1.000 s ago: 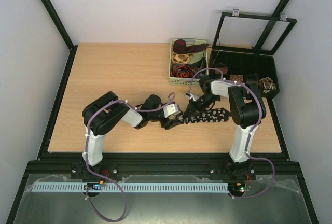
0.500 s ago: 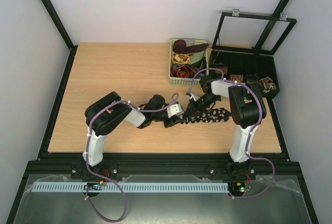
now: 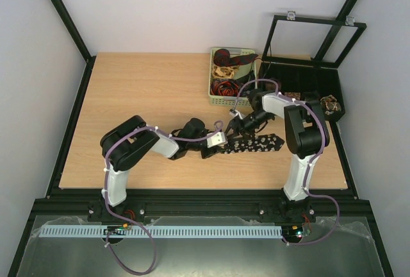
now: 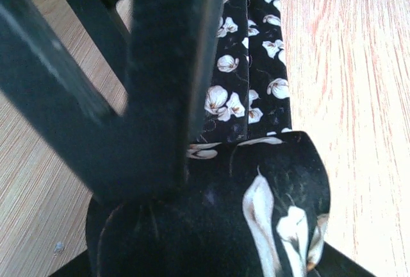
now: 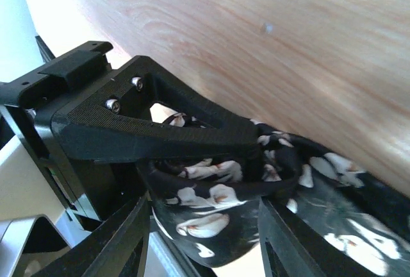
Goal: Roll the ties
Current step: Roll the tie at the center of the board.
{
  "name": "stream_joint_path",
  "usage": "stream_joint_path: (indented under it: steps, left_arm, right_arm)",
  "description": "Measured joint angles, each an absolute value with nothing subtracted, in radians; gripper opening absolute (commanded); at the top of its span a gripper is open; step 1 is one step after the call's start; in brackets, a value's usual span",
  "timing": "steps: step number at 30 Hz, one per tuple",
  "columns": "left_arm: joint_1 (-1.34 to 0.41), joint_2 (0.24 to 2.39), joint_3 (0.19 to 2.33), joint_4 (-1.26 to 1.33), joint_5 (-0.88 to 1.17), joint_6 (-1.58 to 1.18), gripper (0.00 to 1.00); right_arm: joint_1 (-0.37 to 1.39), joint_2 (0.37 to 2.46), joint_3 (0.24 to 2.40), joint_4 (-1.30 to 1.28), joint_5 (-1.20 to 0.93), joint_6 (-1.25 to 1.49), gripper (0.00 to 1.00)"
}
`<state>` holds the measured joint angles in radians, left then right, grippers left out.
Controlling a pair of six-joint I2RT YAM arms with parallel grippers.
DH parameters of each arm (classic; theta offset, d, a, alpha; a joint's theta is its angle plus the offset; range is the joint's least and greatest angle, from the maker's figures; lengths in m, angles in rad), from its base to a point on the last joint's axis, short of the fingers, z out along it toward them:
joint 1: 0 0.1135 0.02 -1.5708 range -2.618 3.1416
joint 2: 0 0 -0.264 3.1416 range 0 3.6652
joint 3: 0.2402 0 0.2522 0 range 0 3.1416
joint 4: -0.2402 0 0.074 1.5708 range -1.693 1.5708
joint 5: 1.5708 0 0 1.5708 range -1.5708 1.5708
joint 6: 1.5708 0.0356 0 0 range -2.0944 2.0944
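Note:
A black tie with white flowers (image 3: 259,143) lies flat on the wooden table (image 3: 141,91). Its left end is wound into a small coil (image 4: 282,203). My left gripper (image 3: 216,147) is at that coil, shut on the tie, and the fabric wraps over its jaws. In the right wrist view one black left finger (image 5: 160,123) runs through the coil (image 5: 211,219). My right gripper (image 5: 205,245) is open, with a finger on each side of the coil. From above, the right gripper (image 3: 239,127) sits just behind the coil. The flat strip (image 4: 253,78) runs away from the roll.
A pale green basket (image 3: 214,88) with several more ties stands behind the grippers. A black compartment box (image 3: 307,78) with its lid frame raised stands at the back right. It holds rolled ties (image 3: 330,104).
My left gripper has shifted slightly right and turned at the wrist with the coil. The right arm's wrist has moved a little back and right.

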<state>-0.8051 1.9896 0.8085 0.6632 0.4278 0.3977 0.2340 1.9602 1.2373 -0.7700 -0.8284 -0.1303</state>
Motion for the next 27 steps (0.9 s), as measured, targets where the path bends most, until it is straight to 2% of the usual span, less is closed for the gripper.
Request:
stream_joint_path:
  steps: [3, 7, 8, 12, 15, 20, 27]
  left_arm:
    - [-0.807, 1.989, 0.812, 0.654, 0.425, 0.405, 0.42]
    - [-0.807, 1.987, 0.815, 0.644, 0.422, 0.413, 0.43]
    - [-0.809, 1.987, 0.815, 0.642, 0.420, 0.414, 0.45]
    - [-0.809, 1.987, 0.818, 0.633, 0.417, 0.410, 0.65]
    - [-0.804, 1.986, 0.818, 0.631, 0.434, 0.397, 0.75]
    - [-0.795, 1.982, 0.817, 0.615, 0.491, 0.355, 0.81]
    - [-0.795, 1.984, 0.806, 0.661, 0.554, 0.273, 0.82]
  right_arm:
    - [0.262, 1.960, 1.229, -0.769, -0.833, -0.107, 0.38]
    - [0.276, 1.960, 1.210, -0.756, -0.826, -0.083, 0.04]
    - [0.276, 1.960, 1.206, -0.752, -0.827, -0.085, 0.02]
    - [0.273, 1.960, 1.200, -0.744, -0.823, -0.084, 0.01]
    - [0.263, 1.948, 1.177, -0.732, -0.806, -0.096, 0.02]
    - [0.246, 1.908, 1.124, -0.694, -0.736, -0.135, 0.01]
    - [0.222, 1.887, 1.094, -0.638, -0.581, -0.149, 0.01]
